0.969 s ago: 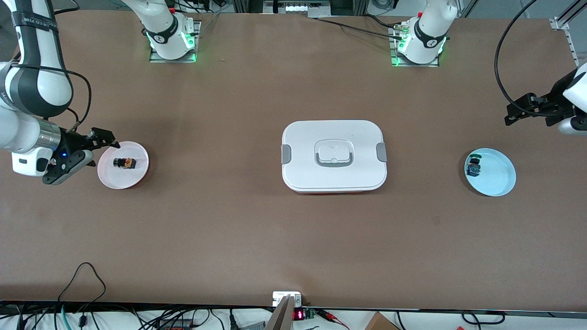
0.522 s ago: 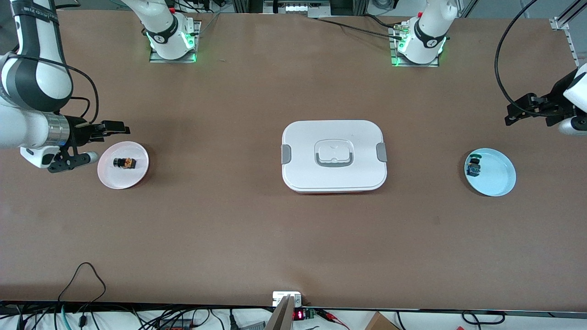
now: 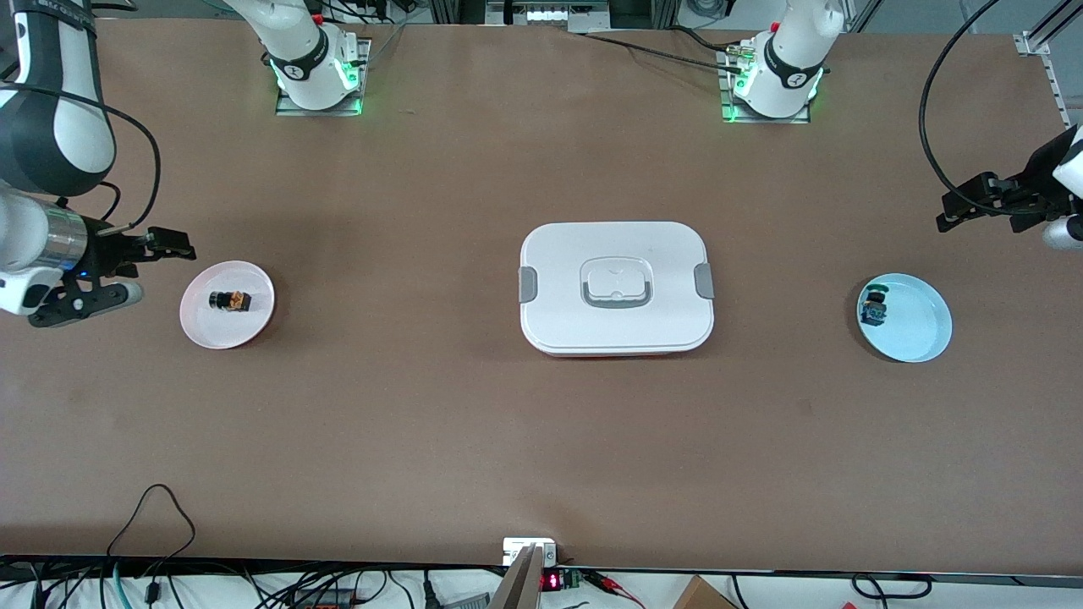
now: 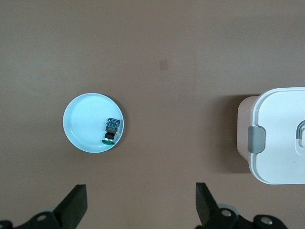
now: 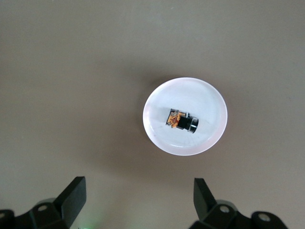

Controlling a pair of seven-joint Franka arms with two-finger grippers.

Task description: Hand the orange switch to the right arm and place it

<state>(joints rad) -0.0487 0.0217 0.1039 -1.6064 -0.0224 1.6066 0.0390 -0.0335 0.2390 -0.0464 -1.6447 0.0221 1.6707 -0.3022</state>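
I see the orange switch lying in the pink plate at the right arm's end. Both wrist views show what the front view hardly resolves: right gripper and left gripper spread wide, empty.

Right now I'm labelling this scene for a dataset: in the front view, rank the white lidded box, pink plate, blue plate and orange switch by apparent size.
1. White lidded box, clearly largest.
2. Blue plate and pink plate: too alike to rank.
3. Orange switch, smallest, lying on the pink plate.
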